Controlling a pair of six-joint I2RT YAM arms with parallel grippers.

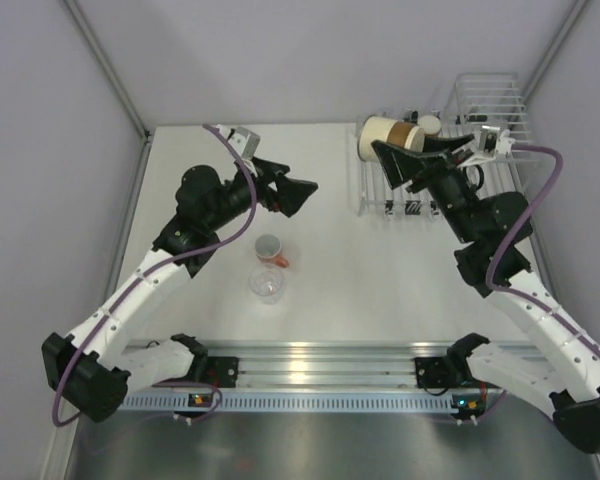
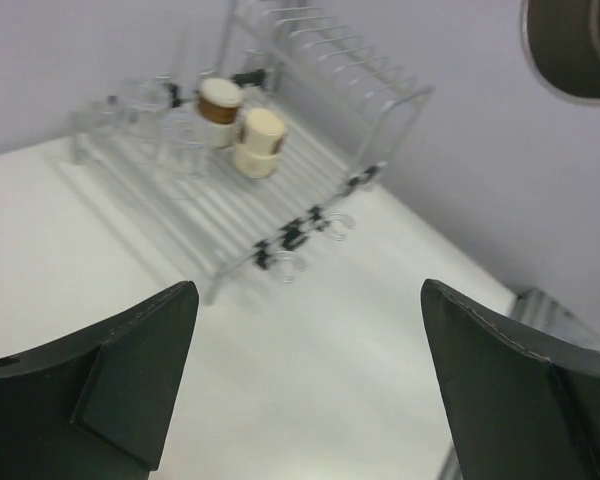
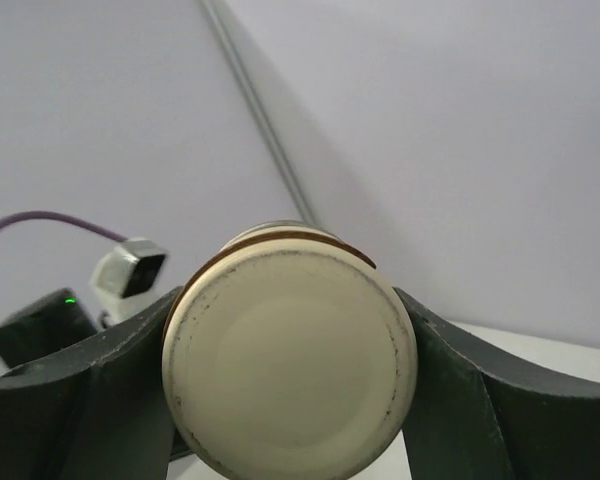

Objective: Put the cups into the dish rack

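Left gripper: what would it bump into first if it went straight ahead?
Probably the near end of the white wire dish rack, after passing over the white table; depth is hard to judge.

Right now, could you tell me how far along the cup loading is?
Done: two brown cups stand inverted on the dish rack, beside clear ones too faint to count. In hand: the right fingers grip a third brown cup by the rack. Left: the salmon-orange cup and a clear cup on the table, near the open, empty left fingers.

Wire dish rack [image 2: 280,222], clear plastic cup [image 1: 266,285]
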